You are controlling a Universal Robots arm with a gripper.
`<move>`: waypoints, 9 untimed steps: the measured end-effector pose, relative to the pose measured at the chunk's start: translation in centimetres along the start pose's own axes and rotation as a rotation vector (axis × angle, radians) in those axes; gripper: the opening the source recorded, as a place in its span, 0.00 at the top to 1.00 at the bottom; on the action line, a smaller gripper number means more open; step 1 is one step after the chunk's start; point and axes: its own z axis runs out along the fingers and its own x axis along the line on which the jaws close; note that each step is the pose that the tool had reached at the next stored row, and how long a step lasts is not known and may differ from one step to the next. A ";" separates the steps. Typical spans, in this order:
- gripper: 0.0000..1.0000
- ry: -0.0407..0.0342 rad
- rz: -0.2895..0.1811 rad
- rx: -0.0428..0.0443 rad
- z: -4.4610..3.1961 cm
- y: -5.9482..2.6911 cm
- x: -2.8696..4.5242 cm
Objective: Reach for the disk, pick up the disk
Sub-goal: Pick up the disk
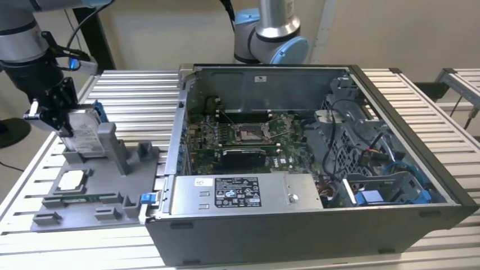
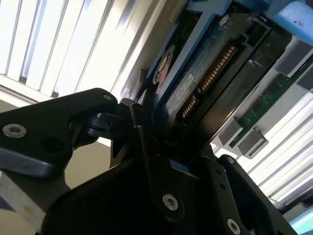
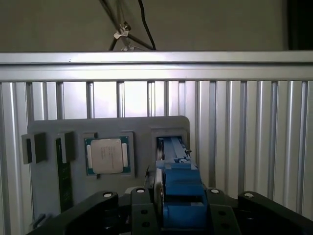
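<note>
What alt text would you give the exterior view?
A robot arm's hand grips the disk, held on edge at a grey fixture tray on the exterior view's left, on a slatted metal table. Right of the tray, an open computer case shows its motherboard and cables. A small square chip lies in the tray.

Disk [image 1: 86, 130] partly hidden behind gripper [image 1: 67, 132] in exterior view; gripper cut off in both wrist views

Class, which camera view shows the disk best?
The exterior view: it shows most of the disk, standing upright in the grey holder. The second wrist view shows its connector side close up. The first wrist view shows its blue bracket edge-on.
</note>
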 end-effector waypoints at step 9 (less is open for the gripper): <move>1.00 0.0000 0.000 0.0000 -1.96 0.01 -0.01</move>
